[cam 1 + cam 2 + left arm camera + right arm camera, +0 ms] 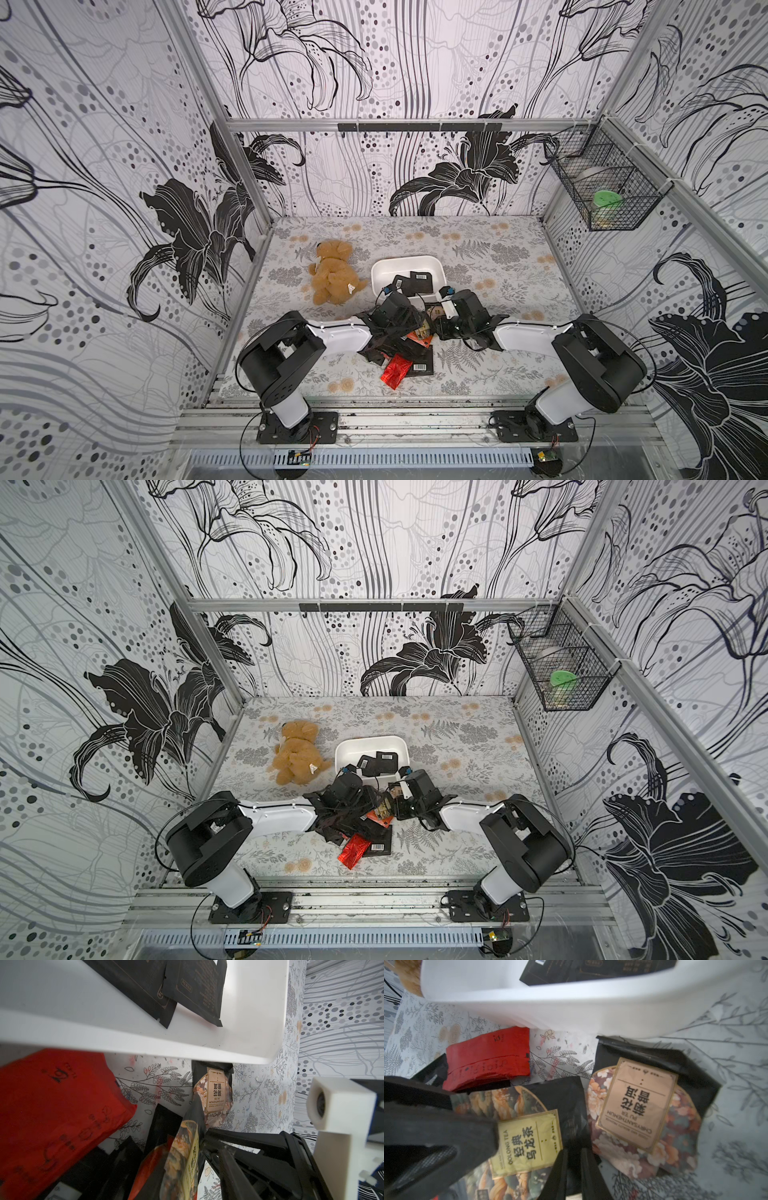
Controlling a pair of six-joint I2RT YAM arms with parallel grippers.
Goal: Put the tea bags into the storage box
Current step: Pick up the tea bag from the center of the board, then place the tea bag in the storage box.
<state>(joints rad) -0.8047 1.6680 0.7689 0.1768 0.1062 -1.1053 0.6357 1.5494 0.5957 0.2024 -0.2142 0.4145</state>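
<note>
With right gripper (574, 1150) fingers (559, 1174) almost closed, pinching the black edge of the oolong tea bag (527, 1138); left gripper (415, 326) close beside, grip impossible to tell; storage box (591, 1012) just ahead beyond the bag, long wall crosswise.

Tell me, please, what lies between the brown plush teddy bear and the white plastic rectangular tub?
Only a narrow bare strip of floral table cover separates the teddy bear from the white tub, as both top views show.

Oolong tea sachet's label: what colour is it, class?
Pale yellow-green with black lettering; the oolong tea sachet shows best in the right wrist view.
</note>
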